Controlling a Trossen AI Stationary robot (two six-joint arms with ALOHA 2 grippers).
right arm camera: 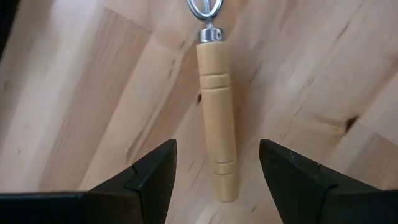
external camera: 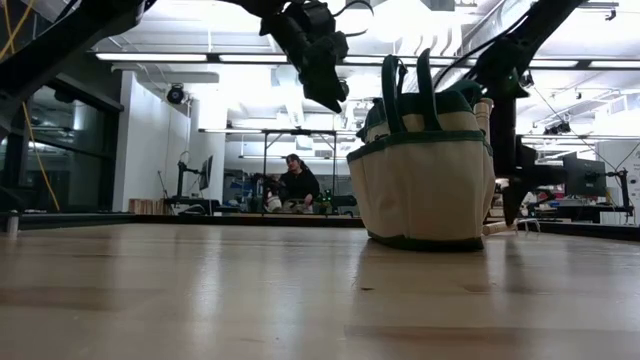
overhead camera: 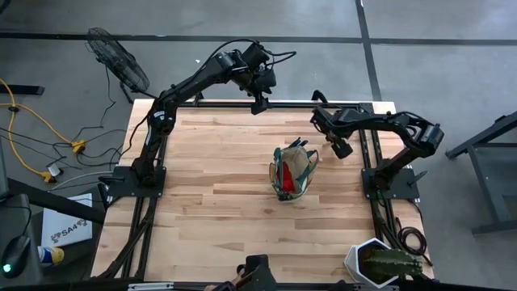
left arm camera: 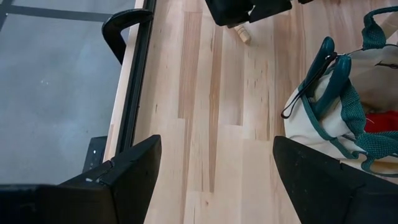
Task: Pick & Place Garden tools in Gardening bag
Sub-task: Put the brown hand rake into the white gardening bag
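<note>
The tan canvas gardening bag point(overhead camera: 292, 170) with dark green trim stands upright on its base at mid-table. It also shows in the low view point(external camera: 425, 170), and red fabric point(left arm camera: 379, 121) shows inside it. A wooden-handled tool point(right arm camera: 217, 124) with a metal ring at its far end lies flat on the table to the right of the bag. My right gripper point(right arm camera: 217, 155) is open and points down over it point(overhead camera: 341, 148), one finger on each side of the handle with a gap to each. My left gripper point(overhead camera: 258, 101) is open and empty, raised near the table's far edge point(left arm camera: 214, 149).
A spiky green plant in a white hexagonal pot point(overhead camera: 380, 263) stands at the table's near right corner. A black frame rail point(left arm camera: 134, 93) runs along the table edge below my left gripper. A person point(external camera: 297, 183) sits in the room beyond the table.
</note>
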